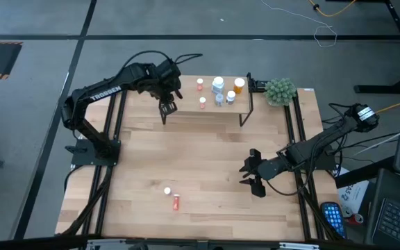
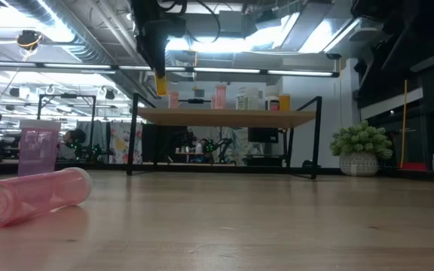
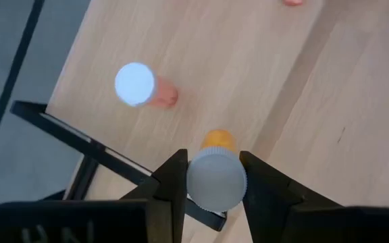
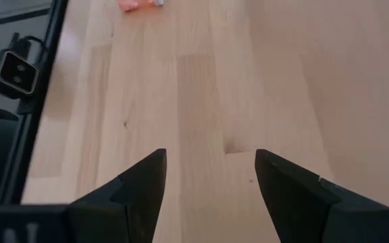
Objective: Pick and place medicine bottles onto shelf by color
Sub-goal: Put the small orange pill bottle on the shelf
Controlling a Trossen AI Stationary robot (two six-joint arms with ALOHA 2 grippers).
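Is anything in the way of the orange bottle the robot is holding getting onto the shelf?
Nothing visible. The left gripper holds the orange bottle above the shelf's left end. The nearest pink bottle stands off to one side, with bare wood under the gripper.

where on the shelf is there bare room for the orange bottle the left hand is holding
The shelf is bare at its left end, under the left hand gripping the orange bottle, beside one pink bottle. Its right half is crowded with bottles.

matt wooden table (image 1: pixel 207 173), shelf (image 1: pixel 186 110) (wood-topped)
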